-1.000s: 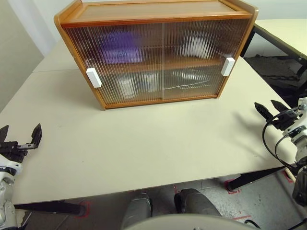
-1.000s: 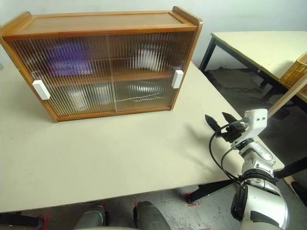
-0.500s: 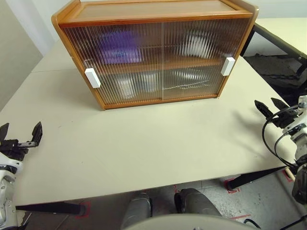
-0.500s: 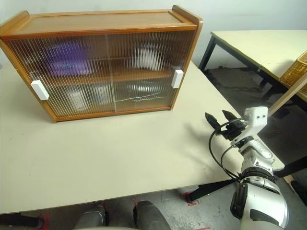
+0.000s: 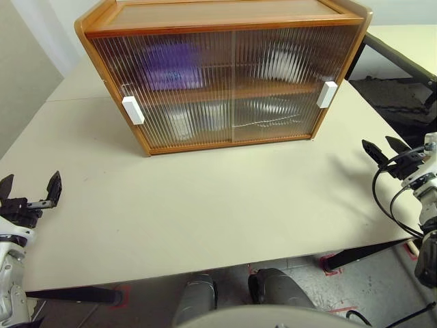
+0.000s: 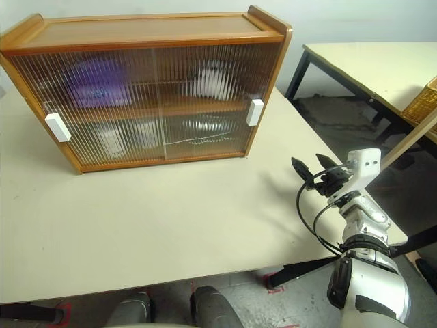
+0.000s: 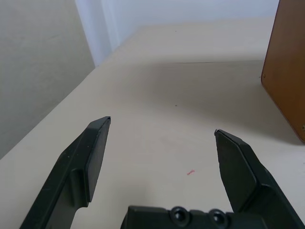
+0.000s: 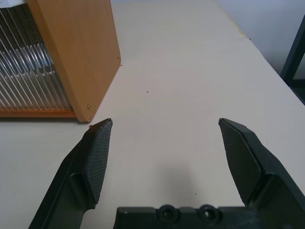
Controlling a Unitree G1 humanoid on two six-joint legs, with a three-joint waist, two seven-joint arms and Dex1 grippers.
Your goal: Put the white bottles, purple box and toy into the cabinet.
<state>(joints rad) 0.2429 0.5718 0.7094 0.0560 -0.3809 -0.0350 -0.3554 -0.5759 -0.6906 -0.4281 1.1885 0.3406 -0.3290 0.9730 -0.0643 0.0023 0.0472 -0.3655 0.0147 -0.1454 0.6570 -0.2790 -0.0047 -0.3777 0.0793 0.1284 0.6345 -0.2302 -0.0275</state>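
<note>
Two sliding doors with ribbed see-through fronts were pulled shut on the cabinet (image 5: 225, 75), and each door had a white handle: one (image 5: 133, 110) on the left side and one (image 5: 327, 94) on the right side. The brown wooden cabinet stood at the far part of the tabletop (image 5: 205, 212).

Behind the ribbed doors things looked fuzzy. The purple box (image 5: 171, 67) showed as a purple patch on the top shelf, on the left. A white blur (image 5: 276, 65) sat on the top shelf on the right, and I could not tell what it was. Another white shape (image 5: 179, 124) stood on the bottom shelf, near the left handle, and it looked like one of the white bottles, but I could not be sure. The toy could not be made out through the doors.

The left gripper (image 5: 27, 193) hung at the near left edge of the tabletop, well apart from the cabinet. Its two black fingers (image 7: 90, 157) were spread wide with nothing between them.

The right gripper (image 6: 311, 166) hung by the right edge of the tabletop, also apart from the cabinet. Its fingers (image 8: 97, 157) were spread wide too, and they held nothing. In the right wrist view the cabinet's wooden side was ahead of them.

A second table (image 6: 369, 65) stood off to the right.
</note>
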